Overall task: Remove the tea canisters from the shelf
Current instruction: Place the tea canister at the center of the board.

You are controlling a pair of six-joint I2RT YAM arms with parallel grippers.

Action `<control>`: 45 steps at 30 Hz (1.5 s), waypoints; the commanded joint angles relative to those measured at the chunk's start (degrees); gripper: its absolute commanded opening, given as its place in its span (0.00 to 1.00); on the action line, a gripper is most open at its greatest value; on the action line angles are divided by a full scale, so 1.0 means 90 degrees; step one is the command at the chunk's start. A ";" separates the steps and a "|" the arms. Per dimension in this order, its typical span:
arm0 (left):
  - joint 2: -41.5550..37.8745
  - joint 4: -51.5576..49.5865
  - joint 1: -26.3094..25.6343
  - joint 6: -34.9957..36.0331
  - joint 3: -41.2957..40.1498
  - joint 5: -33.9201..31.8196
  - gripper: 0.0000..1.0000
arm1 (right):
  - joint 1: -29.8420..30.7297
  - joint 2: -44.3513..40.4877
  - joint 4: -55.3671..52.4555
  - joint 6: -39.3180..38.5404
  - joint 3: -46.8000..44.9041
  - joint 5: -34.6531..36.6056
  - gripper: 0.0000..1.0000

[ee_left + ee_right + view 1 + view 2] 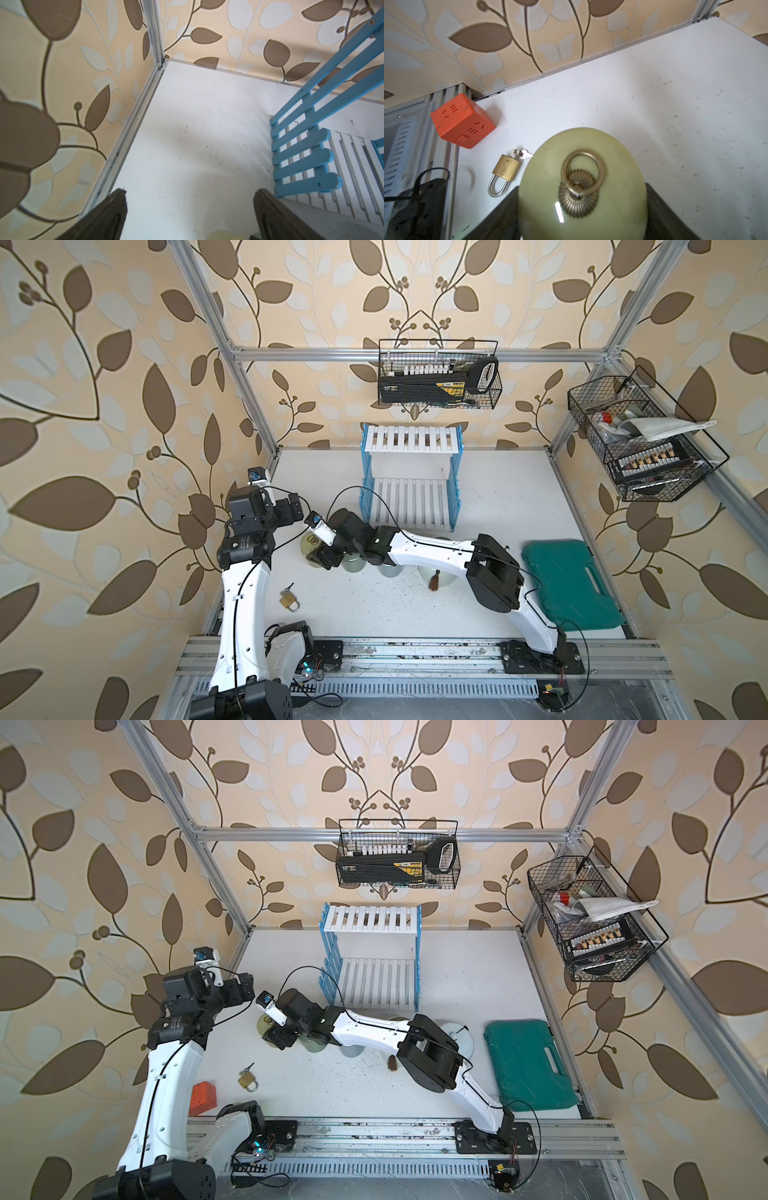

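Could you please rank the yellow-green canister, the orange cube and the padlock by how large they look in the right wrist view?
1. yellow-green canister, though it sits nearest the camera
2. orange cube
3. padlock

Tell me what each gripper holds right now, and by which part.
The right gripper grips the yellow-green canister by its two opposite sides, one finger against each. The left gripper is open and holds nothing.

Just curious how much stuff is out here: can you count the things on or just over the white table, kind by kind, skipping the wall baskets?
Jars: 5 – yellow-green, sage, grey-blue, cream, pale blue
Shelf: 1
Padlock: 1
Orange cube: 1
Green case: 1
Total: 9
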 commanded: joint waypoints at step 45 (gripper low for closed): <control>0.0018 0.0285 0.0037 0.0067 -0.0086 0.0230 0.99 | 0.0122 -0.0847 0.0822 -0.0685 -0.0479 0.0549 0.99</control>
